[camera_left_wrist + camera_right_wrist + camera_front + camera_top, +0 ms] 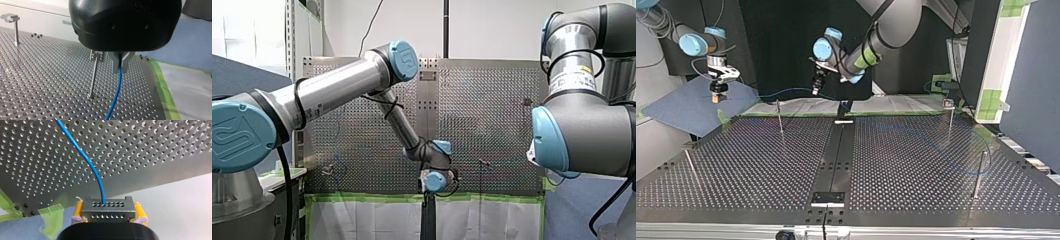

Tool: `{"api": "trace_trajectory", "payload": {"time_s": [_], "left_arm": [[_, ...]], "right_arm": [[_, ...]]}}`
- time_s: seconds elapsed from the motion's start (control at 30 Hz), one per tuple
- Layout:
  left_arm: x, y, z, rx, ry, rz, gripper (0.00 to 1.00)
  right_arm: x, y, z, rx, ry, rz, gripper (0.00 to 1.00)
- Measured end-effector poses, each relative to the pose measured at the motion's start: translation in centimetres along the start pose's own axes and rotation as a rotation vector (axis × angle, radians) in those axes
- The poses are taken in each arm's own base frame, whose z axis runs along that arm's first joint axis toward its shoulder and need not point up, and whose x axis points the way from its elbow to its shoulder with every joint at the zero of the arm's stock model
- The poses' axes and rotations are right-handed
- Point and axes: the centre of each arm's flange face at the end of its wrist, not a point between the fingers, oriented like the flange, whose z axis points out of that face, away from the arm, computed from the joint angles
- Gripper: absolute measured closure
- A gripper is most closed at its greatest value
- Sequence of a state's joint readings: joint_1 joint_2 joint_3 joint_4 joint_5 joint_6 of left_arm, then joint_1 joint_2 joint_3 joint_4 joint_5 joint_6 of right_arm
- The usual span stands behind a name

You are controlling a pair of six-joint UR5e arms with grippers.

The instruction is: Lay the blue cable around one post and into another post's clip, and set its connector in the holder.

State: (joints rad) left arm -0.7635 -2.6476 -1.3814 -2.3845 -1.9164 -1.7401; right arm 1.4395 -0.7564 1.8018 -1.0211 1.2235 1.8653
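Front view: white wall across the top, dark pole upper centre. Green tape edges white sheet along the bottom. Top view: black backdrop upper centre, blue mat at left, grey panel at right.

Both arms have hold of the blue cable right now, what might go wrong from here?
My left gripper pinches the blue cable right beside a clip post; moving it may snag or miss the clip.
My right gripper holds the connector by its two ends only; a tug along the cable might twist it loose.
The slack loop lying by the post at the top view's right may drag out of place.
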Motion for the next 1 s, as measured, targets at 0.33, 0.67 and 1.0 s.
{"api": "trace_trajectory", "payload": {"time_s": [0.33, 0.67, 1.0], "left_arm": [[-2.4, -1.9, 2.0, 0.019, -0.049, -0.034, 1.00], [-2.8, -1.4, 2.6, 0.009, -0.056, -0.053, 1.00], [-2.9, -0.7, 2.9, 0.000, -0.048, -0.053, 1.00]], "right_arm": [[0.0, -0.3, 0.2, 0.052, 0.006, -0.004, 1.00], [-0.3, -0.7, 0.2, 0.084, -0.003, -0.003, 1.00], [-0.7, -0.3, 0.1, 0.076, -0.011, 0.016, 1.00]]}}
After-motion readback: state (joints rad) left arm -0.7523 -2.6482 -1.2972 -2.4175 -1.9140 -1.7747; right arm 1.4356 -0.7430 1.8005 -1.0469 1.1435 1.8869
